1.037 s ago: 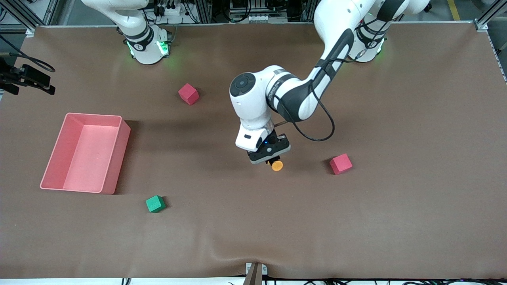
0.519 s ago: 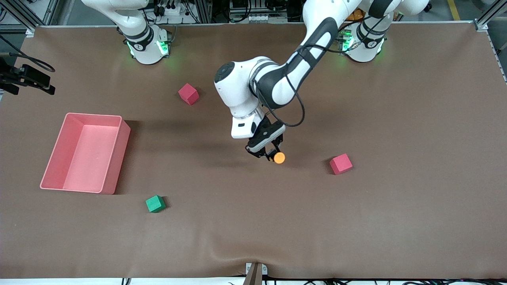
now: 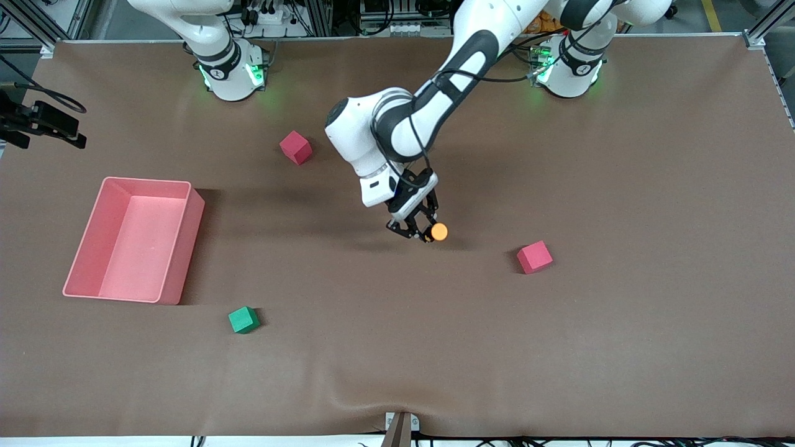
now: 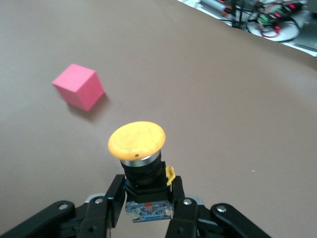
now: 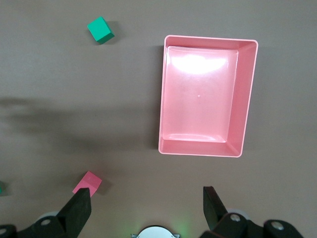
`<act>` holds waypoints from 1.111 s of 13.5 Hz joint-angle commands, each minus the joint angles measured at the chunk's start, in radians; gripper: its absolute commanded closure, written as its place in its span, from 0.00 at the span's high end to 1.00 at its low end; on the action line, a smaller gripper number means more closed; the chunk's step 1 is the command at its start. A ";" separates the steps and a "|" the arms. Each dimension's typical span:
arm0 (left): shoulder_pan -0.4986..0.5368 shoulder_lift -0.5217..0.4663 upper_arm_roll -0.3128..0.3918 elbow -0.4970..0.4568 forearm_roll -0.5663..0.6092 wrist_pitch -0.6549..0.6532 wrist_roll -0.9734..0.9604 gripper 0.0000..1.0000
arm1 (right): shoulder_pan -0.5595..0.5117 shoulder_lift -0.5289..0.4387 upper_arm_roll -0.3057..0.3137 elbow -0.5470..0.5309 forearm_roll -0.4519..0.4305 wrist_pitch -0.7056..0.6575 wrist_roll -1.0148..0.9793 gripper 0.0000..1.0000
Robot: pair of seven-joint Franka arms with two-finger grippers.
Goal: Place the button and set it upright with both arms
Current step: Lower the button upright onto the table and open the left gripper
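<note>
The button has a round orange cap on a short black body. My left gripper is shut on its black body and holds it above the bare mat near the table's middle. In the left wrist view the button stands between the fingers, cap pointing away from the wrist. My right gripper is open and empty, high over its own base, and is at the left edge of the front view. The right arm waits.
A pink bin stands toward the right arm's end. A green cube lies nearer the front camera than the bin. One pink-red cube lies near the right arm's base; another lies beside the held button.
My left gripper has swung toward the robots' bases with the button, and the wrist has turned so the cap now points sideways toward the left arm's end. The right arm has not moved.
</note>
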 commanded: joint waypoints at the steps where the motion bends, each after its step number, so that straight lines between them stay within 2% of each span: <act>1: -0.040 0.014 0.012 0.006 0.056 -0.101 -0.068 0.00 | -0.002 0.001 -0.002 0.012 0.010 -0.007 -0.006 1.00; 3: -0.053 0.028 0.010 0.006 0.081 -0.129 -0.135 0.00 | -0.002 0.001 -0.003 0.012 0.010 -0.007 -0.006 1.00; 9: -0.130 0.149 0.010 0.009 0.182 -0.153 -0.278 0.00 | -0.003 0.001 -0.003 0.012 0.010 -0.006 -0.006 1.00; 15: -0.156 0.230 0.009 0.010 0.244 -0.170 -0.275 0.00 | -0.003 0.002 -0.003 0.012 0.010 -0.006 -0.006 1.00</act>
